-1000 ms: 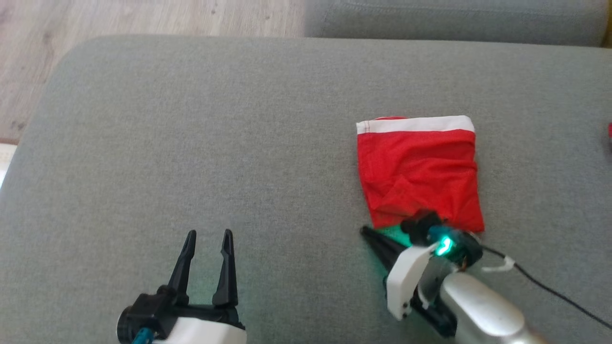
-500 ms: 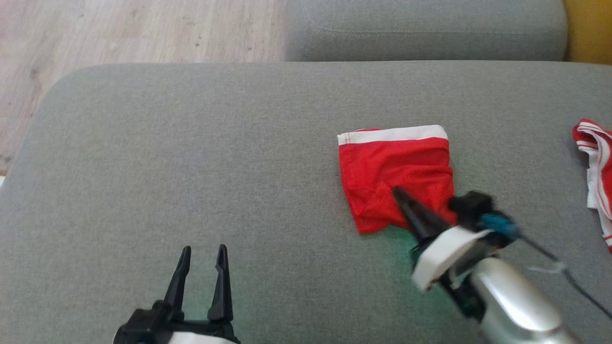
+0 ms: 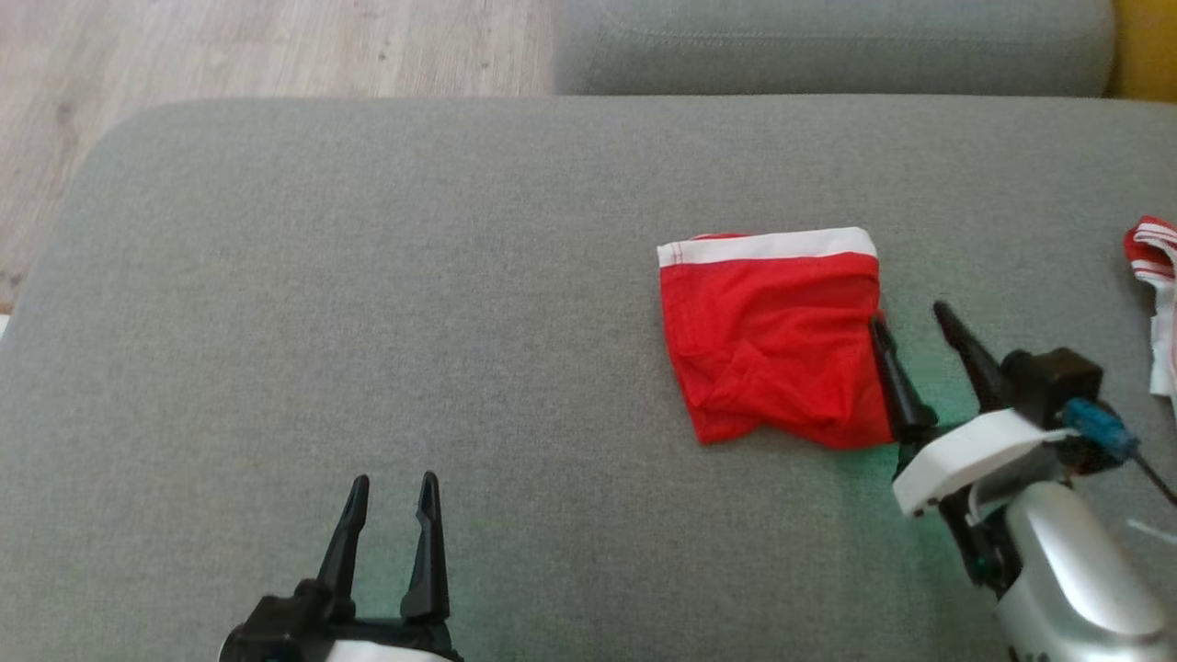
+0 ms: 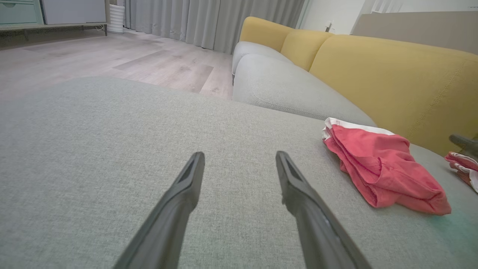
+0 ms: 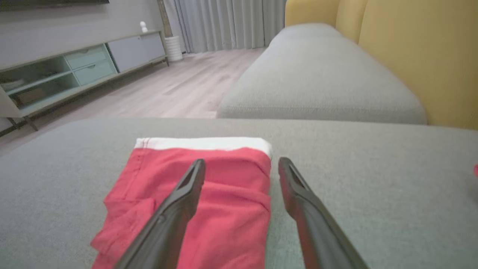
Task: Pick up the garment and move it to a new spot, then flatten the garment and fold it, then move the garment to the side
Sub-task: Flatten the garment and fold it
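Straddling the edge of the garment (image 3: 772, 349) (red, white band), right pincer (image 3: 908, 314) gapes.

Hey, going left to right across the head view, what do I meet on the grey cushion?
left gripper → folded red cloth → right gripper, open at that cloth's right edge → striped garment, cut off by the picture's right edge

One dark finger of the right gripper (image 3: 910, 314) hides part of the right edge of the folded red mesh garment with a white band (image 3: 768, 345). Right of that garment, a crumpled red-and-white striped cloth (image 3: 1154, 276) is cut off by the head view's edge. The garment's near end leaves the right wrist view's bottom.
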